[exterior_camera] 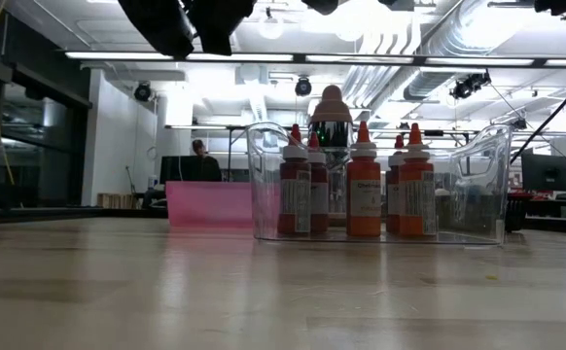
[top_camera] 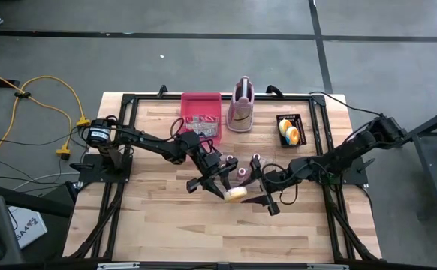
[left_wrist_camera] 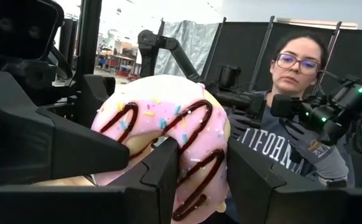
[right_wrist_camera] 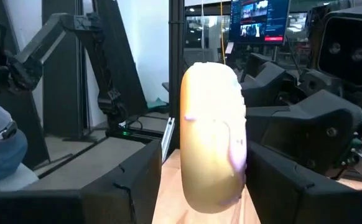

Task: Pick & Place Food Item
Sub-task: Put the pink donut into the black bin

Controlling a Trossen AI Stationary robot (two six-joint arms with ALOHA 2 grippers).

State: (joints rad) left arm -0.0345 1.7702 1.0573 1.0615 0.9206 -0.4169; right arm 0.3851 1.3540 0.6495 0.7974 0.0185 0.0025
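Donut (top_camera: pixel 236 193) sits mid-bench, raised between both hands. Left hand (top_camera: pixel 220 182) comes in from the left, fingers (left_wrist_camera: pixel 153 180) clamped on the pink-iced side with chocolate stripes and sprinkles. Right hand (top_camera: pixel 257 189) comes in from the right, fingers (right_wrist_camera: pixel 125 180) either side of the donut's plain edge (right_wrist_camera: pixel 211 134), not yet closed on it. Far side of the bench (top_camera: pixel 151 225): pink tray (top_camera: pixel 201 112), clear bin of sauce bottles (exterior_camera: pixel 361 185).

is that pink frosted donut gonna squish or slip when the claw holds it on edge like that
Probably firm enough: the donut keeps its ring shape while pinched by the left claw. Its glossy pink icing may be slippery. The round, smooth back facing the right claw suggests it could roll if set down on edge.
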